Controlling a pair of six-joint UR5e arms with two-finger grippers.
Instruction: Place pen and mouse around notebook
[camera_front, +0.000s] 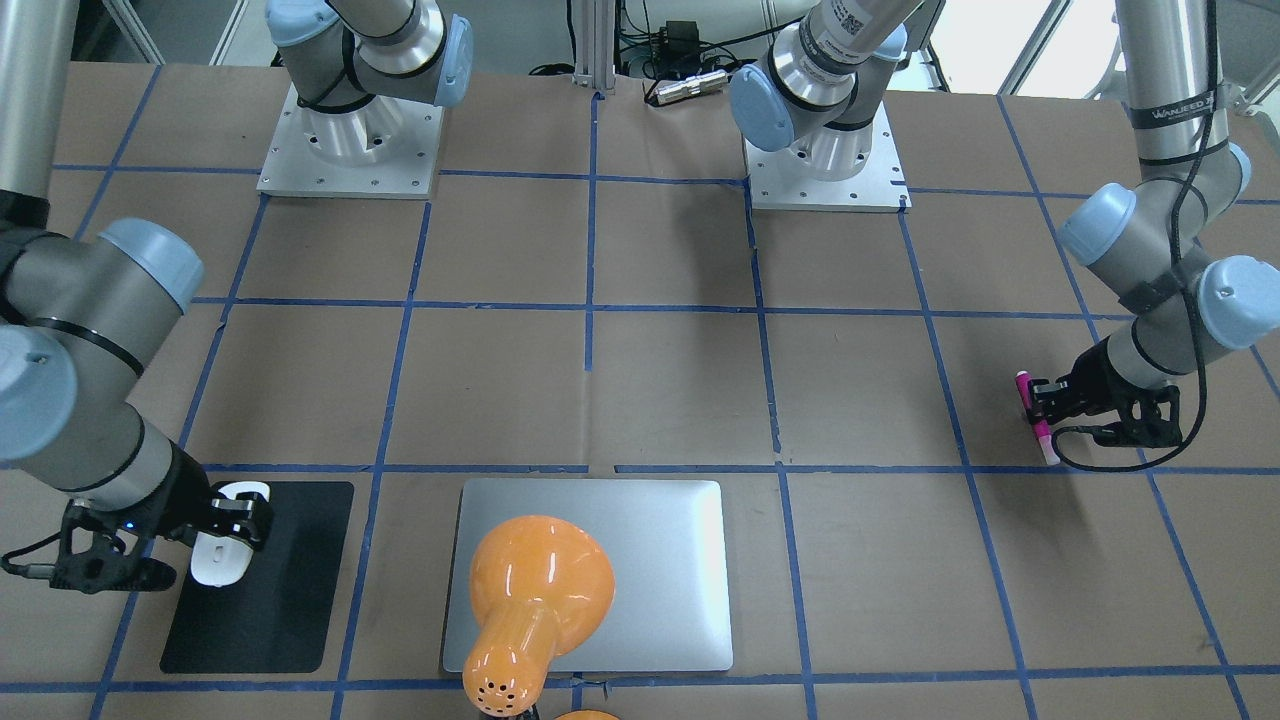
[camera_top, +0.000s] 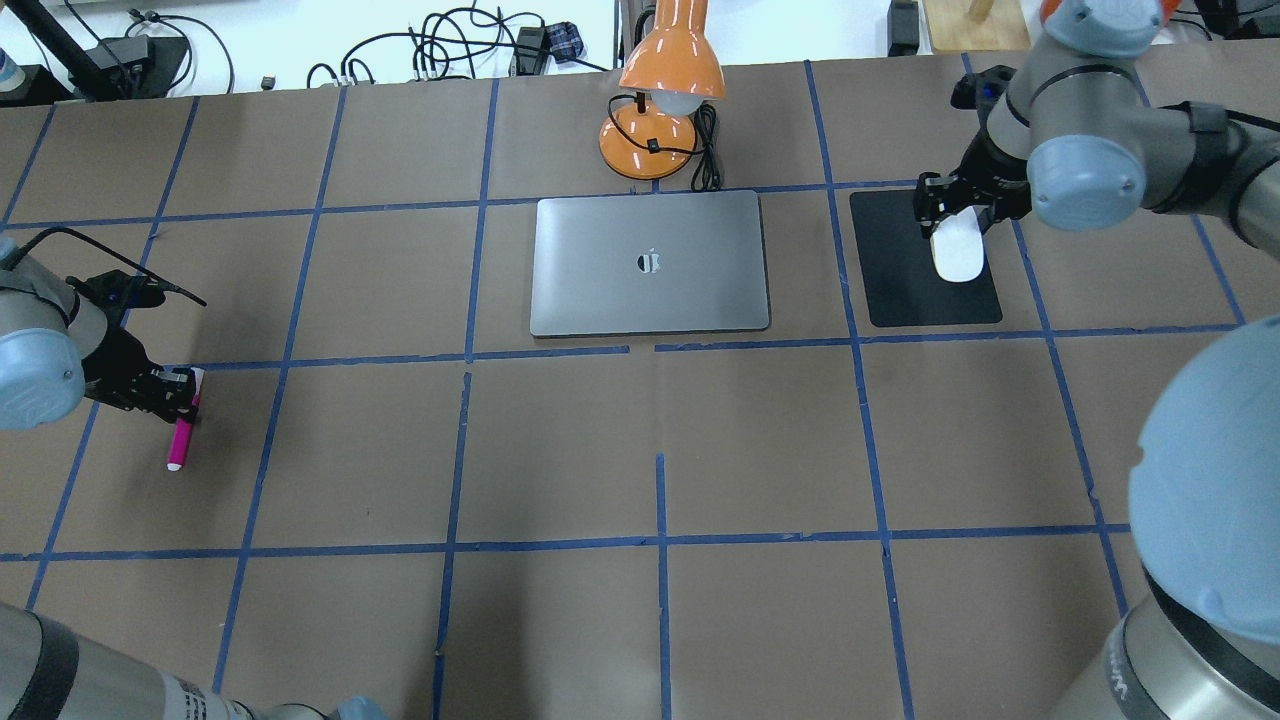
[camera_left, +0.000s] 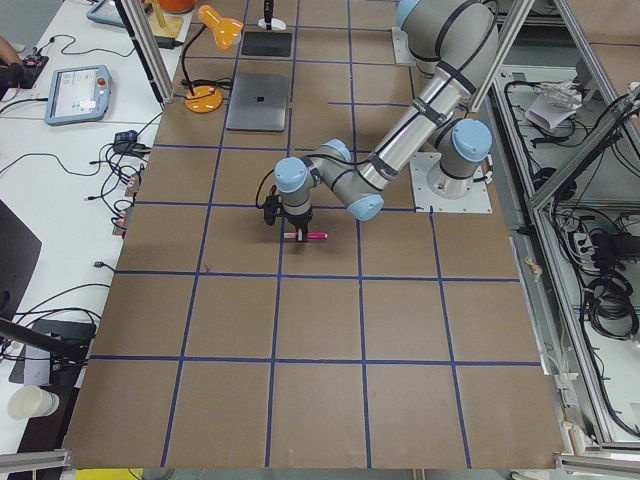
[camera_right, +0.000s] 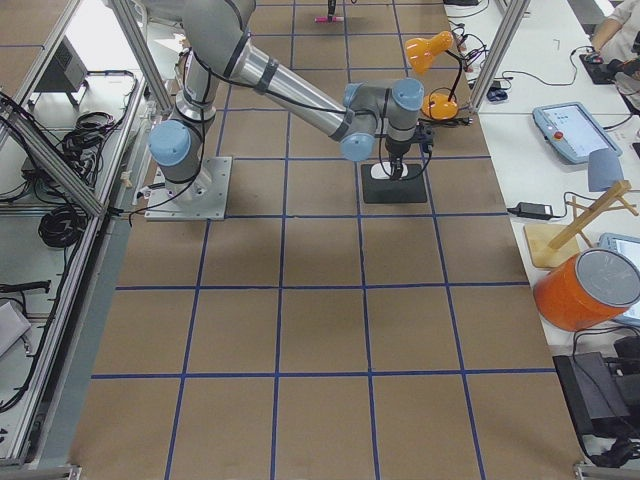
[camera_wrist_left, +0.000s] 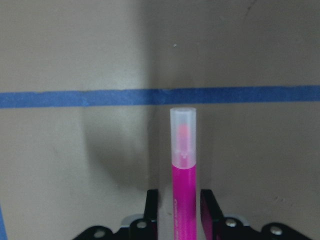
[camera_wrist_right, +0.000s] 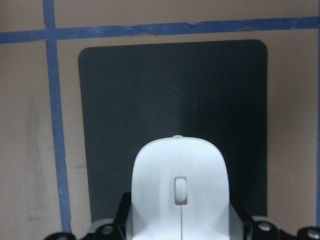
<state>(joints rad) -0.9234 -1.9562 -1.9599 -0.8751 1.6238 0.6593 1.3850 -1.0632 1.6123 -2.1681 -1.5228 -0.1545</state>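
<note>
The pink pen (camera_top: 181, 438) with its pale cap (camera_wrist_left: 183, 132) lies along the far left of the table, and my left gripper (camera_top: 186, 388) is closing on its barrel (camera_wrist_left: 183, 200). The white mouse (camera_top: 957, 256) is over the black mat (camera_top: 900, 290), to the right of the silver notebook (camera_top: 650, 300). My right gripper (camera_top: 955, 213) is shut on the mouse (camera_wrist_right: 179, 190), one finger at each flank. The mouse is clear of the surface. The notebook lies flat and closed at the far middle.
An orange desk lamp (camera_top: 668, 70) stands just behind the notebook, and its shade (camera_front: 535, 575) hangs over part of the lid. Blue tape lines (camera_top: 660, 545) grid the brown table. The arm bases (camera_front: 350, 150) sit at the robot's edge.
</note>
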